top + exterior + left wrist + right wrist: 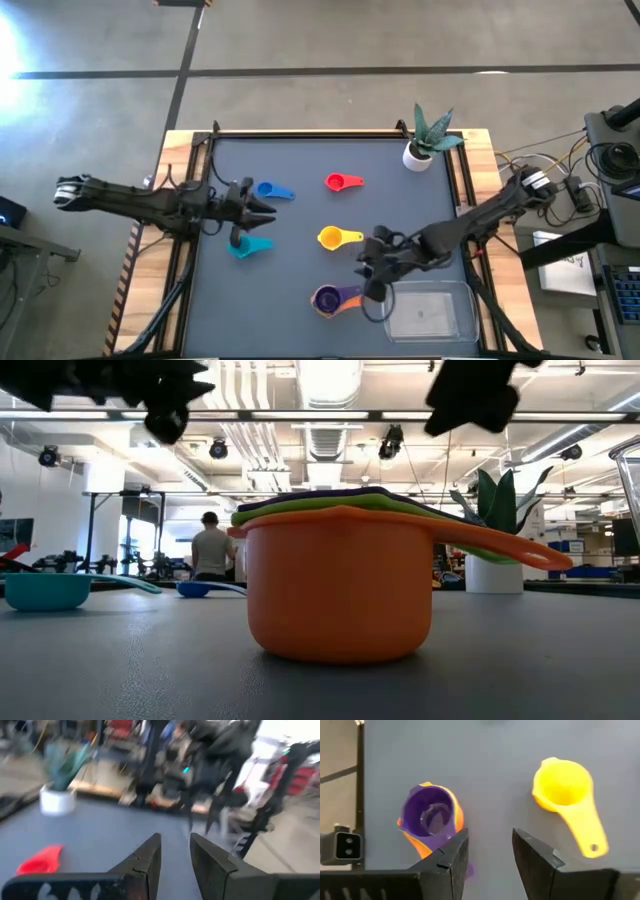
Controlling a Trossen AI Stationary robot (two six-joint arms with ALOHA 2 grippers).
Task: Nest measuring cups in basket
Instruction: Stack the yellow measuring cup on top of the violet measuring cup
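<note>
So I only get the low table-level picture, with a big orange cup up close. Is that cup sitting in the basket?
Observer: No. From above, the orange cup stands on the table beside the clear basket, which looks empty.
Operator: Are there more cups hiding behind it?
Observer: Yes. A yellow cup and a red cup lie loose in the middle of the table.
Operator: And the dark shape overhead on my right?
Observer: That is the right gripper. Its own camera shows it open, with nothing between its fingers, above the stack.
</note>
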